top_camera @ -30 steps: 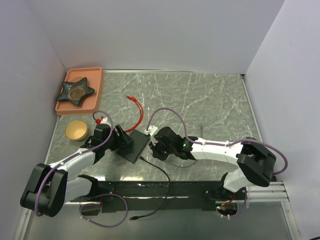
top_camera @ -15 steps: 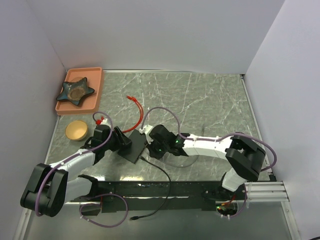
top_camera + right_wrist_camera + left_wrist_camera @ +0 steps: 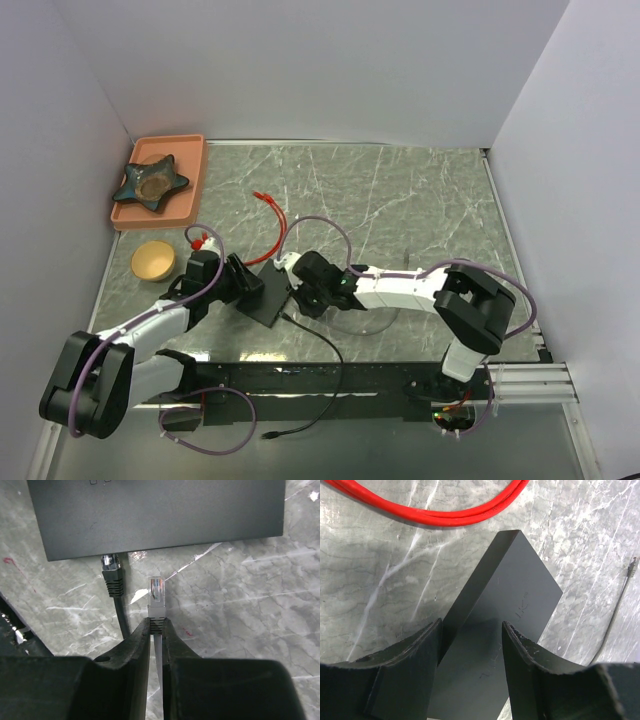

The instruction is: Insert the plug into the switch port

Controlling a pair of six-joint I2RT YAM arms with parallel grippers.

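The switch is a flat matte-black box [image 3: 270, 290] lying on the marble table. My left gripper [image 3: 470, 630] is over its near end [image 3: 510, 590], its fingers part open. My right gripper [image 3: 156, 622] is shut on the boot of a plug [image 3: 157, 592] with a clear tip. The plug points at the box's near edge [image 3: 160, 515], a short gap away. A black cable's plug [image 3: 111, 572] sits in that edge just to its left. The switch port itself is hidden under the edge. In the top view my right gripper [image 3: 298, 285] is at the box's right side.
A red cable [image 3: 275, 215] loops behind the box. An orange tray [image 3: 190, 170] with a star-shaped dish [image 3: 150, 182] stands at the far left, a round yellow bowl [image 3: 152, 260] in front of it. The black cable [image 3: 320, 345] trails toward the near edge.
My right arm has moved left, bringing the plug close to the box's edge. My left gripper's jaws have narrowed over the box.
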